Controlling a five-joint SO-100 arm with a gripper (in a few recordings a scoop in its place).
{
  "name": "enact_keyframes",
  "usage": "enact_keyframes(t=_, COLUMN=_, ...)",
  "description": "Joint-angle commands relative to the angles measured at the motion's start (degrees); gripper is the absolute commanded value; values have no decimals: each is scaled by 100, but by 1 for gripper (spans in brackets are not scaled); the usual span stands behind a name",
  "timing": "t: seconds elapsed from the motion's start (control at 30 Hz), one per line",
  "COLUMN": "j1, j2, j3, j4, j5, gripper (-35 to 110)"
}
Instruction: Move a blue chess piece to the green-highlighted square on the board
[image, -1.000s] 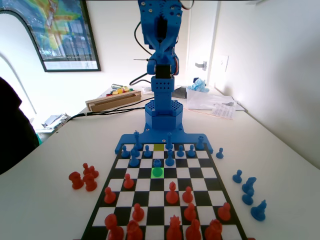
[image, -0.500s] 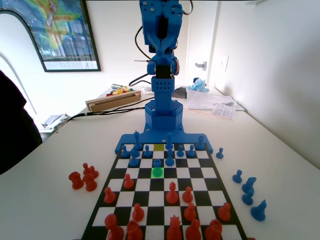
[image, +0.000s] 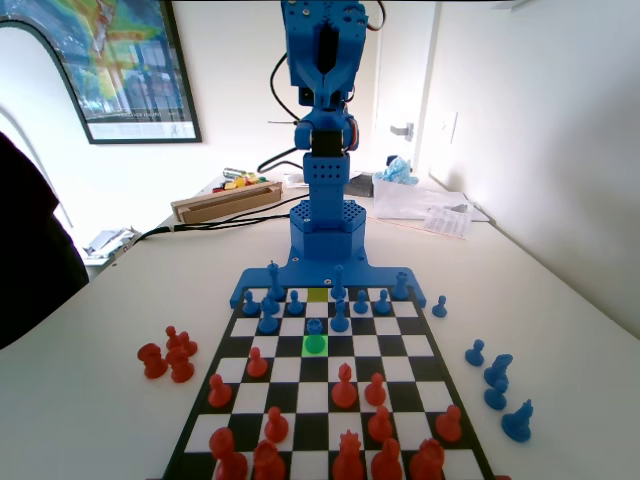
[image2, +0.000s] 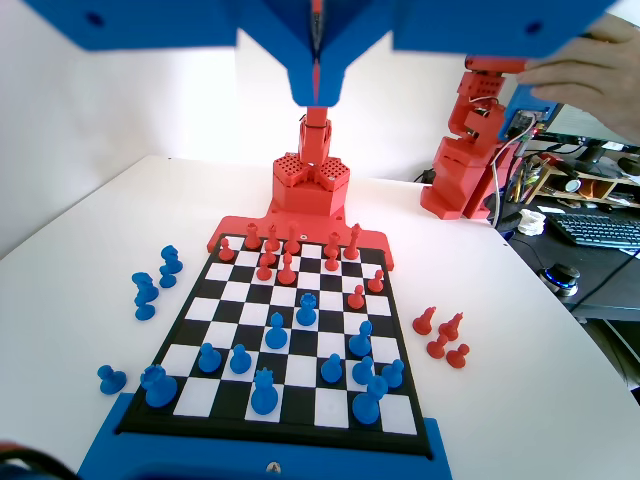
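Two blue jaws of your gripper (image2: 315, 75) hung pressed together with nothing between them, high above the flat black-and-white checkered board (image: 400, 361) in the wrist view. Since half a second before, your blue arm (image: 322, 120) had barely shifted; the pieces lay as they were. The short blue plastic pawn with its round head (image: 315, 327) stood on the white square just behind the bright lime-green square (image: 315, 345), nearer the arm in the fixed view. No writing on the board or pieces was legible.
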Motion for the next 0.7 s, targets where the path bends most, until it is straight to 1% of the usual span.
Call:
enact_keyframes(t=0.0, j1=-44, j2=123, j3=35, j4=-35, j5=-26, gripper=1)
enact_keyframes(t=0.67, j1=-281, j2=396, j3=53, j4=-105, j5=-53, gripper=1)
